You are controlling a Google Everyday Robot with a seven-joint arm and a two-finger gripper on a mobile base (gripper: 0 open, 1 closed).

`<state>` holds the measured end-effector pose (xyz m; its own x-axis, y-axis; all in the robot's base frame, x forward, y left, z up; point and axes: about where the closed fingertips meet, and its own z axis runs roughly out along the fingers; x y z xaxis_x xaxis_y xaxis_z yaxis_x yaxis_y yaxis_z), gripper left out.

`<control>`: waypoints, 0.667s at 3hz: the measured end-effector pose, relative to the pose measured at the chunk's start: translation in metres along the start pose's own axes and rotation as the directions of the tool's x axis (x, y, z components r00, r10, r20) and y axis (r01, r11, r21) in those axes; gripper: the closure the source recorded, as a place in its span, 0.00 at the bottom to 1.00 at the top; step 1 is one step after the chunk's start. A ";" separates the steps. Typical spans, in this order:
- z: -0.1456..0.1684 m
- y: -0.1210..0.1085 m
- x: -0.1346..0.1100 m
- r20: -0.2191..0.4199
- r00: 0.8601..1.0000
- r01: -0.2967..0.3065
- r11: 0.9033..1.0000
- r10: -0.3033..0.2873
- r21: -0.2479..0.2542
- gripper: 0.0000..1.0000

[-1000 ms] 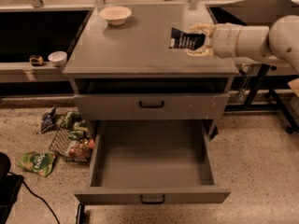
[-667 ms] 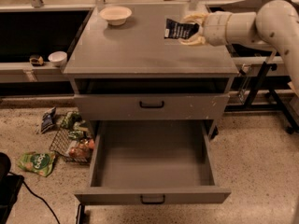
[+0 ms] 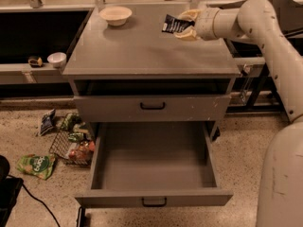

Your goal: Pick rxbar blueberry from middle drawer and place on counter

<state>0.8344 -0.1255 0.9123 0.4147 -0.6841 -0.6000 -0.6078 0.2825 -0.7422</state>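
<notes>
The rxbar blueberry is clamped by one end in the gripper and held over the far right of the counter — not yet set down. Well below the claw, the middle drawer is seen pulled open. If the bar is released from this height, a skid could follow — off the rear edge just behind the claw, or toward the bowl beyond its tip.

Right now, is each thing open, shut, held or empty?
hand: above the counter, back right, shut on the rxbar blueberry.
rxbar blueberry: held by the hand, not set down.
middle drawer: pulled open, empty.
upper drawer: shut.
bowl: upright on the counter.
</notes>
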 end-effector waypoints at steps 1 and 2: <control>0.019 -0.006 0.018 -0.032 0.996 -0.077 0.997 0.078 0.021 0.82; 0.032 -0.010 0.032 -0.038 0.990 -0.135 0.990 0.136 0.035 0.59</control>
<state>0.8758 -0.1287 0.8911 0.3023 -0.6641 -0.6838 -0.6340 0.3956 -0.6645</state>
